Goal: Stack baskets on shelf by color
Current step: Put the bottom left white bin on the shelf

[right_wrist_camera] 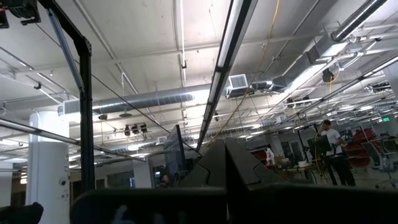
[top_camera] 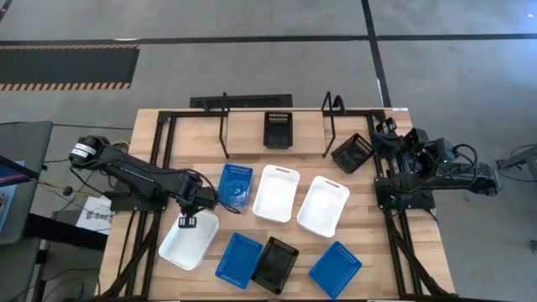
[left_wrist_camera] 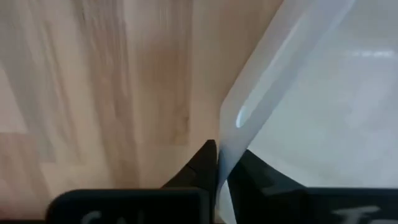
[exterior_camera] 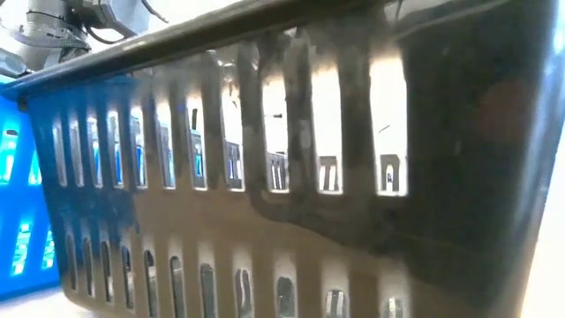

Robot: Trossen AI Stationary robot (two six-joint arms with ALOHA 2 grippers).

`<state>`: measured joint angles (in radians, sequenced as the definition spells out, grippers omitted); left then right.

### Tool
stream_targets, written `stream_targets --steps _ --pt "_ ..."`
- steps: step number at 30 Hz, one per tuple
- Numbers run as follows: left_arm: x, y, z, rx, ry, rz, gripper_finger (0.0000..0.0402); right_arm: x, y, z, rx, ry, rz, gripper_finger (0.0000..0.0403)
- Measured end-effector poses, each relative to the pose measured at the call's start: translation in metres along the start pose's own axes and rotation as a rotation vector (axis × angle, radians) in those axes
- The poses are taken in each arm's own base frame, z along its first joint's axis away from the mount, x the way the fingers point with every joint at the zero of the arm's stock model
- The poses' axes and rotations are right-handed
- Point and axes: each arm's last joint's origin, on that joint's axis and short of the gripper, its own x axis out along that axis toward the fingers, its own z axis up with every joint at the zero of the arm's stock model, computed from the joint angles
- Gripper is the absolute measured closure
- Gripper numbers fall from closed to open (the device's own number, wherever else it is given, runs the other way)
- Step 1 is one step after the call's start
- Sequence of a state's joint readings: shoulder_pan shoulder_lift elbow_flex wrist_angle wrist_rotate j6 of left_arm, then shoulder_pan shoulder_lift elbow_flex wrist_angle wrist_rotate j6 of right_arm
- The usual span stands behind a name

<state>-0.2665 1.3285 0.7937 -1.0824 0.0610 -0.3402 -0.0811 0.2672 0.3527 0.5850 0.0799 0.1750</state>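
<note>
My left gripper [top_camera: 186,221] points down at the far rim of a white basket [top_camera: 189,243] that lies near the table's front left, and it is shut on that rim. Two more white baskets [top_camera: 277,193] [top_camera: 324,206] and a blue basket [top_camera: 235,184] lie mid-table. Two blue baskets [top_camera: 239,258] [top_camera: 336,270] and a black one [top_camera: 275,264] lie along the near edge. The shelf [top_camera: 225,126] stands at the back with a black basket [top_camera: 278,128] in it. My right gripper [right_wrist_camera: 225,152] is shut and empty, tipped up at the table's right. My left gripper pinches the white basket's far wall [left_wrist_camera: 227,146] at its rim, one finger [left_wrist_camera: 202,163] outside over the table and the other inside the basket. The fingers come from above, pointing down. The basket rests flat on the table.
Another black basket [top_camera: 352,153] leans at the shelf's right divider [top_camera: 331,126]. In the low view a black basket's slotted wall [exterior_camera: 309,177] fills the picture, with a blue basket [exterior_camera: 18,203] at its left. The folded right arm [top_camera: 419,164] sits at the table's right edge.
</note>
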Motion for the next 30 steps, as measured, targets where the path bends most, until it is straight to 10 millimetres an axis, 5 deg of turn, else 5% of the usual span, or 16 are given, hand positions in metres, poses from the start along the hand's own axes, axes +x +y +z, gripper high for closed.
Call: stream_targets --steps 6,10,16,23,30 --pt "-0.002 -0.002 0.001 -0.117 0.011 -0.042 0.04 0.0 0.0 0.001 0.001 -0.006 0.001 0.0397" --pt "-0.025 -0.005 0.007 -0.178 -0.026 -0.104 0.0401 0.0 0.0 0.001 0.002 -0.007 0.001 0.0397" --pt "-0.108 -0.004 0.002 -0.27 -0.211 -0.09 0.0401 0.0 0.0 0.001 0.024 -0.006 0.001 0.0397" --pt "-0.222 0.012 -0.032 -0.423 -0.555 0.112 0.0401 0.0 0.0 0.001 0.027 -0.006 0.001 0.0397" --pt "-0.282 0.033 -0.036 -0.345 -0.802 0.308 0.0401 0.0 0.0 0.0 0.027 -0.004 0.001 0.0397"
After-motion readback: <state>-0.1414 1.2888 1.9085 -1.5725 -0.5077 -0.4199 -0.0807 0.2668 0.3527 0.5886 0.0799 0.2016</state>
